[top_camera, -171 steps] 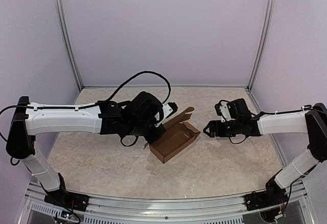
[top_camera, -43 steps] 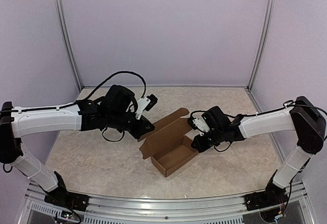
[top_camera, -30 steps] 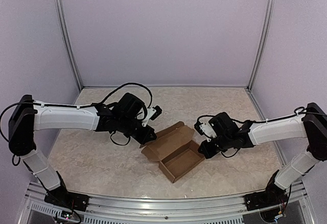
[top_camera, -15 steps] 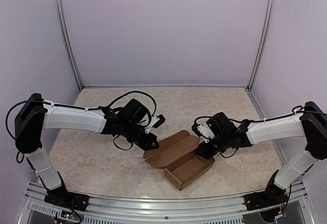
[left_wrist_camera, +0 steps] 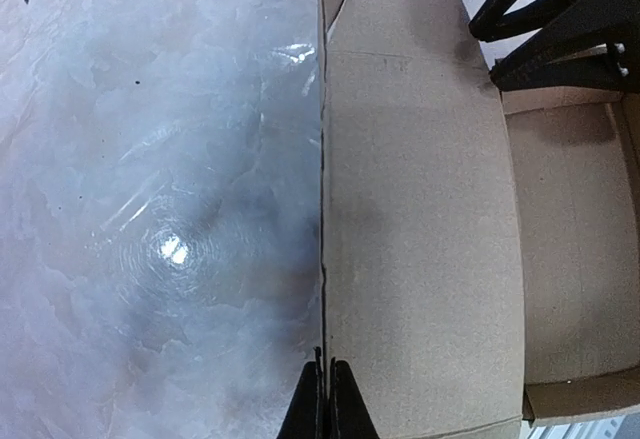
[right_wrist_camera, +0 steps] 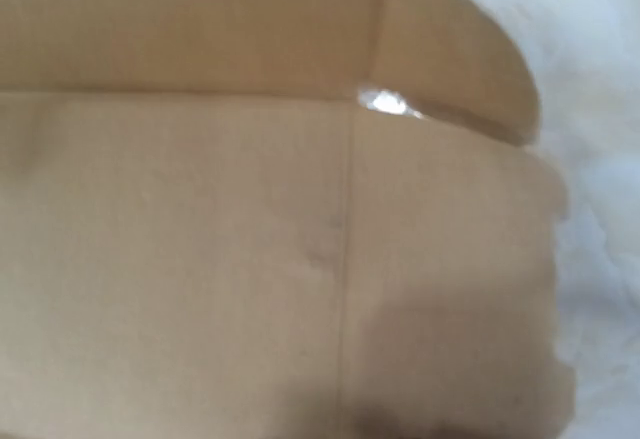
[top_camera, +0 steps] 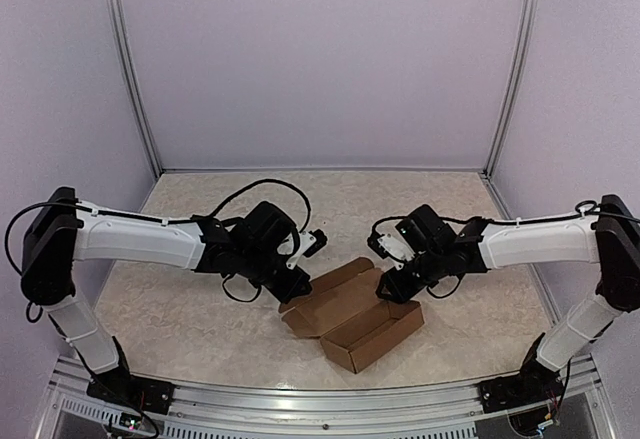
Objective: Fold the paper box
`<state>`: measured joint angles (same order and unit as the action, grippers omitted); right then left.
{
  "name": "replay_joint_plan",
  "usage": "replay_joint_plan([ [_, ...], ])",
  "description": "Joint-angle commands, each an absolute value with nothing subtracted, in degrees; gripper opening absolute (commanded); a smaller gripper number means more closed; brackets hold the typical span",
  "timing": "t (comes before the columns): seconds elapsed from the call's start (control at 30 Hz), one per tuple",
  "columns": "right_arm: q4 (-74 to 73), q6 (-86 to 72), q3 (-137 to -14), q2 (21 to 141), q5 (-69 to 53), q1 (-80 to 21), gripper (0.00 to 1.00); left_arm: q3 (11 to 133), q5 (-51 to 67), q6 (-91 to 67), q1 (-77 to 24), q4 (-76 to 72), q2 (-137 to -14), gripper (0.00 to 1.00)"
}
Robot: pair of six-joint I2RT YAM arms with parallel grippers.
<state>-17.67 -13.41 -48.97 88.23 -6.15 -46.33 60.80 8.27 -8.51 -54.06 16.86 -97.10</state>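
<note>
Pinching the free long edge of the lid [left_wrist_camera: 420, 209], the left gripper [left_wrist_camera: 325, 401] is clamped hard onto the thin cardboard near its left end. The edge runs straight away from the fingertips in the wrist view.

Position: the paper box [top_camera: 352, 321] sits on the table [top_camera: 190, 309], front and centre between the arms. Its long axis is diagonal, near-left to far-right. The tray [left_wrist_camera: 575, 259] is formed, walls up. The lid lies open and nearly flat on the tray's far-left side, joined along a crease parallel to that axis.

Right gripper [top_camera: 392, 287]: at the far-right end of the box, above where lid meets tray. Its two dark fingers [left_wrist_camera: 560, 44] appear parted by a modest gap with nothing between them, though its own camera shows only blurred cardboard.

Key relation: the tray lies across the lid from the left gripper, so closing likely means swinging the held edge up and over toward the near right. The left arm is better placed.

Material: plain brown cardboard, matte, unprinted, crisp creases, rounded corner tabs. The table is glossy pale marble pattern and probably slippery.
</note>
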Motion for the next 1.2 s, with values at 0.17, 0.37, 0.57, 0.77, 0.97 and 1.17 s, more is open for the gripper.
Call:
replay_joint_plan([
  [0.17,-25.7,-14.5,-50.6,86.9,-6.4,-47.2,0.33,59.4,1.4,-7.3,-55.2,15.3,-94.0,0.00],
  [0.37,-27.9,-15.8,-50.5,84.7,-5.6,-47.2,0.36,59.2,-2.8,-6.9,-55.9,15.6,-92.8,0.00],
  [0.57,-28.2,-17.8,-51.0,81.7,-5.2,-47.1,0.44,59.6,-10.9,-5.0,-59.8,15.9,-90.4,0.00],
  [0.77,-29.4,-18.9,-52.0,81.5,-2.8,-47.1,0.48,59.9,-16.6,-3.8,-63.2,16.1,-88.3,0.00],
  [0.97,-29.6,-18.8,-51.8,83.0,-1.5,-47.2,0.48,60.3,-20.7,-2.7,-65.9,16.8,-86.3,0.00],
  [1.17,-28.0,-18.8,-51.1,84.5,0.2,-47.2,0.46,61.3,-22.2,-2.2,-67.3,18.2,-86.7,0.00],
])
